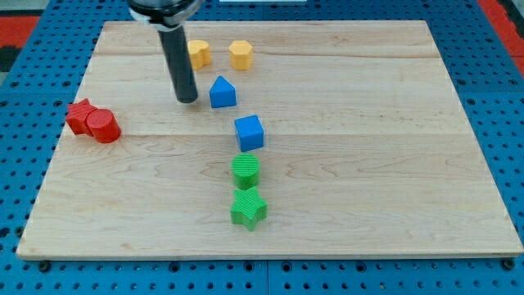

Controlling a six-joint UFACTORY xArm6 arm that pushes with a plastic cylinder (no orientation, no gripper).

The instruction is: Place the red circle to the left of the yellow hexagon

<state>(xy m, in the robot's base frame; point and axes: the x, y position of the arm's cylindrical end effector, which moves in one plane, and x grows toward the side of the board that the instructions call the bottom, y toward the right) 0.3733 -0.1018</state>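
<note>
Work surface: a pale wooden tabletop (pixel 368 164) of joined planks, laid on a blue perforated board (pixel 499 90); a red patch shows at the upper right corner. No writing or labels legible.

No gripper is fitted, so no jaw state applies; the dark rod ends at my tip (pixel 187 100), upper centre-left, just left of the blue house-shaped block (pixel 222 93).

The red circle (pixel 105 126) sits at the left edge, touching the red star (pixel 81 115). The yellow hexagon (pixel 241 54) lies at upper centre, near a second yellow block (pixel 199 53).

A blue cube (pixel 249 132), green circle (pixel 245 170) and green star (pixel 248 209) run down the centre.
</note>
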